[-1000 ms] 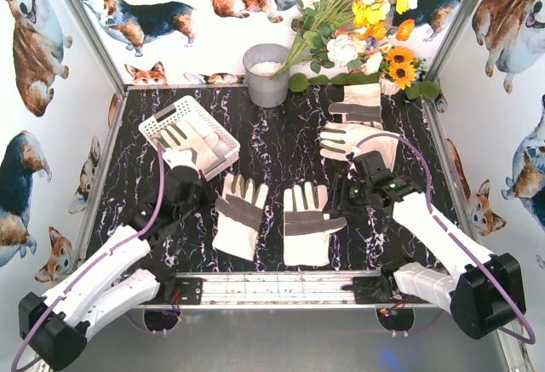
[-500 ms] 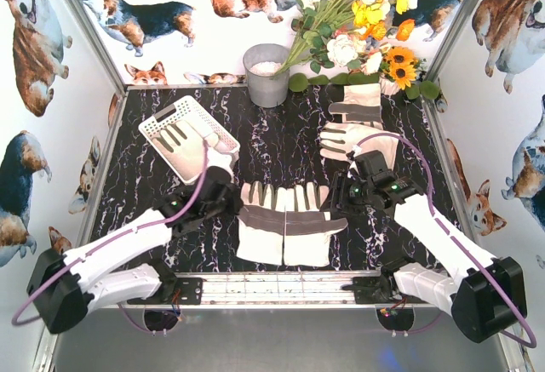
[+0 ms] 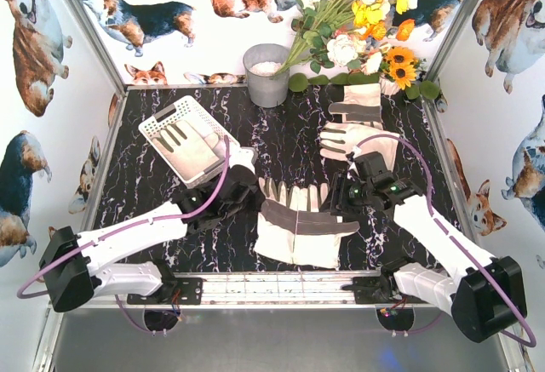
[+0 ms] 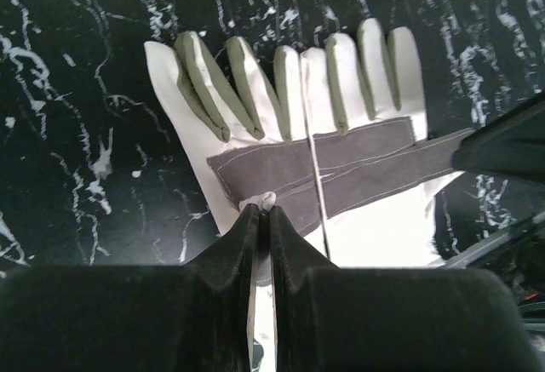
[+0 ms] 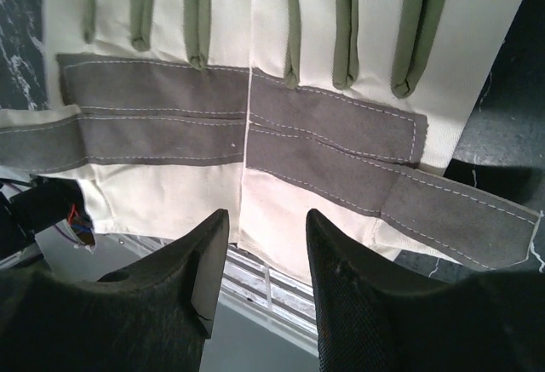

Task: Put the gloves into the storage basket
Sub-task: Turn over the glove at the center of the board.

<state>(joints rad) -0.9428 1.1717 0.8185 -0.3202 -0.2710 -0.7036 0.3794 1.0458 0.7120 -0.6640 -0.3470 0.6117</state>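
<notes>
Two cream gloves (grey palm bands) lie edge to edge

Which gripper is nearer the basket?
Left. The left gripper sits just off the basket's near right corner, shut on the left glove's edge. The right gripper is open by the right glove, farther right, the left glove lying between.
</notes>
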